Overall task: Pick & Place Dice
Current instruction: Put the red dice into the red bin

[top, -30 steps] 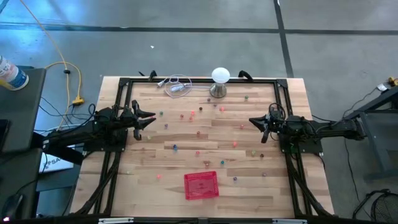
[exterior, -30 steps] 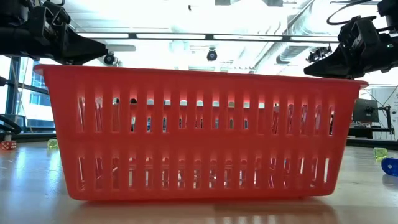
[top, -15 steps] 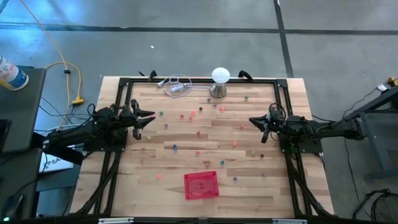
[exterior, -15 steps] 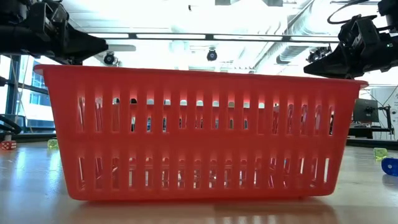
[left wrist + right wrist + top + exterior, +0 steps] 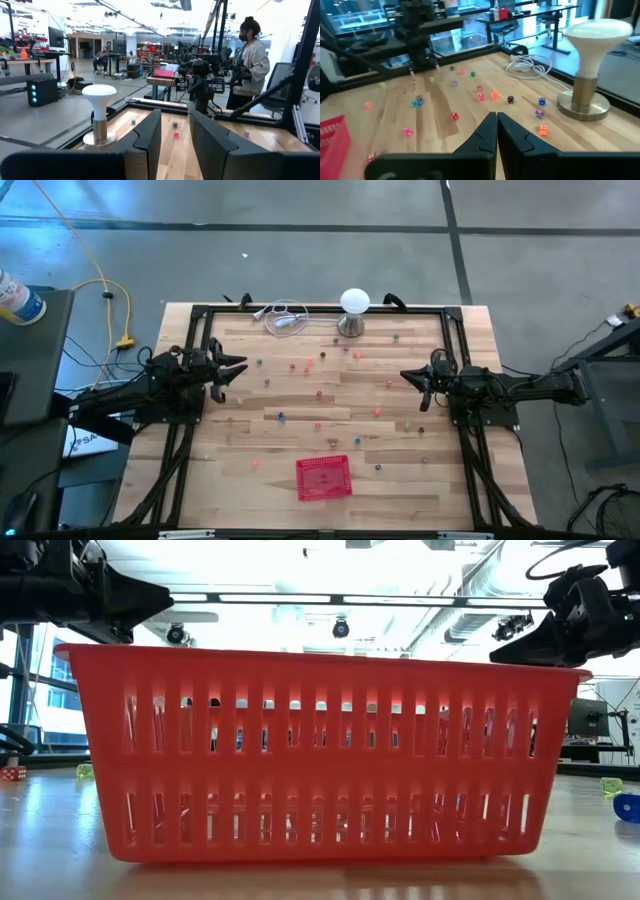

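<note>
Many tiny dice in mixed colours (image 5: 320, 393) lie scattered flat on the wooden table, also seen in the right wrist view (image 5: 480, 92) and the left wrist view (image 5: 175, 135). My left gripper (image 5: 243, 370) hovers above the table's left side, open, its fingers (image 5: 175, 117) apart with nothing between them. My right gripper (image 5: 405, 376) hovers above the right side, shut and empty (image 5: 496, 116). Both point toward the table's middle. The red mesh basket (image 5: 323, 477) stands on its base near the near edge and fills the low view (image 5: 320, 750).
A white ball-topped metal stand (image 5: 354, 310) and a coiled white cable (image 5: 285, 315) sit at the far edge. A black frame (image 5: 200, 315) borders the table. A person (image 5: 247, 55) stands beyond the table's right side. Bare wood lies between the dice.
My left gripper has risen a little above the table's left side, as the low view shows. Nothing on the table has moved.
</note>
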`<move>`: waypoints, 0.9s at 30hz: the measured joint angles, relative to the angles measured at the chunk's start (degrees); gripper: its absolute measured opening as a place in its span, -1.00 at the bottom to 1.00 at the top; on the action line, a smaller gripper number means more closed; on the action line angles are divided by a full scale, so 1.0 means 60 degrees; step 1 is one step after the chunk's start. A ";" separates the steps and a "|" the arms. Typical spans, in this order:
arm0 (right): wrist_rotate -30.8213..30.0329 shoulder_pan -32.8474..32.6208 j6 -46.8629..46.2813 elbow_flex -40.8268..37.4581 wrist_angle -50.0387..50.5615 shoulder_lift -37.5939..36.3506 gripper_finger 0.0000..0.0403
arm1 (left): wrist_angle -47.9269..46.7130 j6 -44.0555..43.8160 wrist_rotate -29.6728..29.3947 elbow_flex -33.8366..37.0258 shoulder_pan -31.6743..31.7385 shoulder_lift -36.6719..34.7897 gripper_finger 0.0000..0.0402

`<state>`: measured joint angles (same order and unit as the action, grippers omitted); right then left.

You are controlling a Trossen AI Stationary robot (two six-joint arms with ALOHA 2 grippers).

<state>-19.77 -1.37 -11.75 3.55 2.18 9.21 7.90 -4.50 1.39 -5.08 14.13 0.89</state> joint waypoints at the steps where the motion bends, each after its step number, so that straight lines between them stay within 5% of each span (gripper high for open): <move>1: 0.0121 -0.0001 0.0006 0.0000 0.0000 0.0000 -0.99 | 0.0015 -0.0002 -0.0003 0.0000 0.0000 0.0000 -0.51; 7: 0.0293 -0.0004 0.0248 0.0000 0.0007 0.0000 -0.99 | 0.0697 -0.0336 -0.0308 0.0000 -0.0005 0.0000 -0.51; 16: 0.2588 -0.0004 0.0681 0.0473 -0.2162 0.0029 -0.94 | 0.2064 0.0955 0.0075 0.0000 -0.0011 0.0000 -0.51; 21: 0.1997 -0.0150 0.1483 0.2016 -0.0932 0.0953 -0.74 | 0.2527 0.1444 0.0076 0.0000 -0.0011 0.0000 -0.51; 27: -0.0629 -0.0350 0.0512 0.4227 0.3185 0.2888 -0.48 | 0.2494 0.1039 0.0070 0.0000 -0.0011 0.0254 -0.51</move>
<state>-23.55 -3.46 -8.67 28.91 21.29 26.54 22.87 1.73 1.81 -5.08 14.06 2.41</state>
